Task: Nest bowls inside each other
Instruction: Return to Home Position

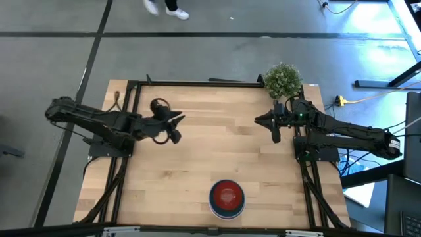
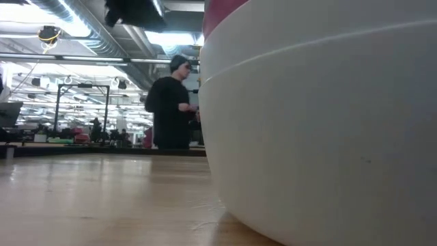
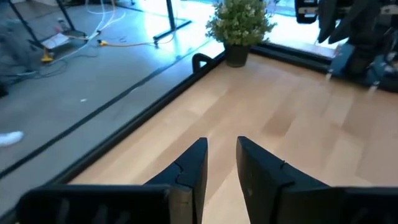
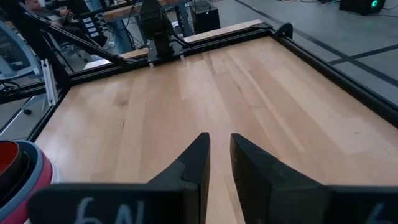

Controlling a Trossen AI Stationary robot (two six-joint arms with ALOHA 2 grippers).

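The bowls stand as one nested stack [image 1: 227, 198] by the table's near edge, its white bottom bowl resting on the wood. From above a dark red bowl sits inside a blue rim. The low view shows white walls [image 2: 321, 130] with a pink rim [image 2: 224, 14] above, and the right wrist view shows the stack [image 4: 18, 177] at its edge. My left gripper [image 1: 179, 126] [image 3: 222, 149] hovers over the far-left part of the table, my right gripper [image 1: 263, 121] [image 4: 219, 142] over the far-right part. Both are open by a narrow gap, hold nothing and point at each other.
A small green potted plant [image 1: 283, 79] [image 3: 240, 25] stands at the table's far right corner, just behind my right arm. A black frame rail [image 1: 197, 83] runs along the far edge. Bare wood [image 1: 217, 138] lies between the grippers. A person [image 2: 171, 102] stands beyond the table.
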